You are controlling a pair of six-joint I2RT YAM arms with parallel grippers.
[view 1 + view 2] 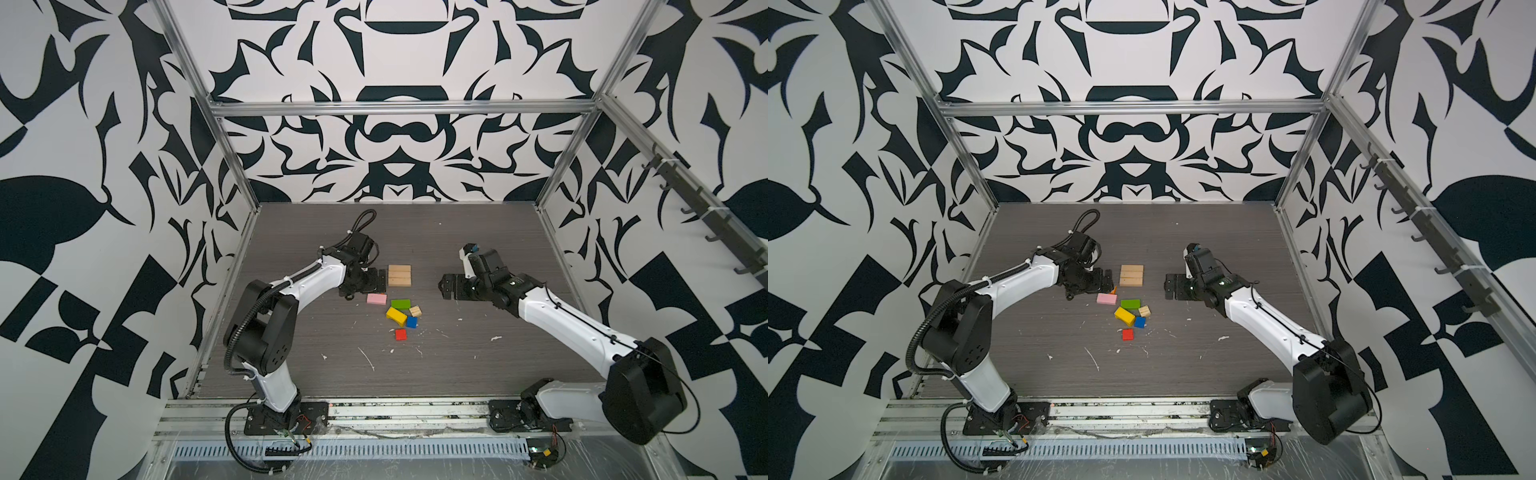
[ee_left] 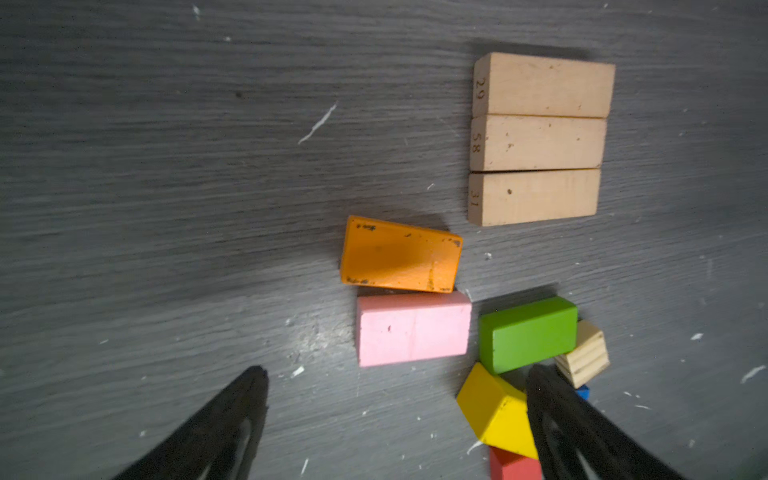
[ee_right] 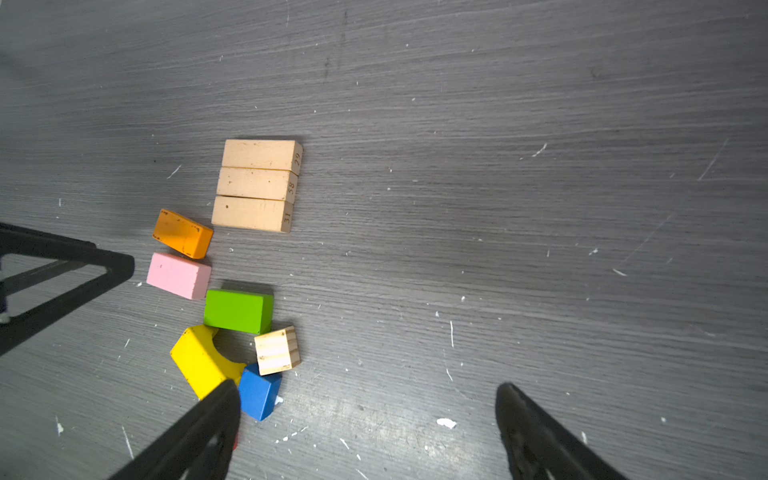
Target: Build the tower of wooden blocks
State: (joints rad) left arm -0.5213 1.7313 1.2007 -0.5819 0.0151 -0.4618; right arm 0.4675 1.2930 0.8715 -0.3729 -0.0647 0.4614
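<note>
Three tan bars (image 1: pixel 400 275) (image 2: pixel 538 141) (image 3: pixel 255 185) lie flat side by side on the grey table (image 1: pixel 478 249). Nearer the front lie loose wood blocks: orange (image 2: pixel 401 254), pink (image 1: pixel 376 299), green (image 1: pixel 400 304), yellow (image 1: pixel 396 316), the plain cube (image 1: pixel 415 311), blue (image 1: pixel 411 321) and red (image 1: pixel 400 334). No block rests on another, so no tower stands. My left gripper (image 1: pixel 381 281) (image 2: pixel 397 374) hovers open just left of the bars, above the orange and pink blocks. My right gripper (image 1: pixel 441 286) (image 3: pixel 369 386) hangs open to the right of the bars, over bare table.
Patterned walls and metal frame posts (image 1: pixel 232 158) enclose the table on three sides. A slotted rail (image 1: pixel 353 449) runs along the front by both arm bases. White scuff marks dot the table surface.
</note>
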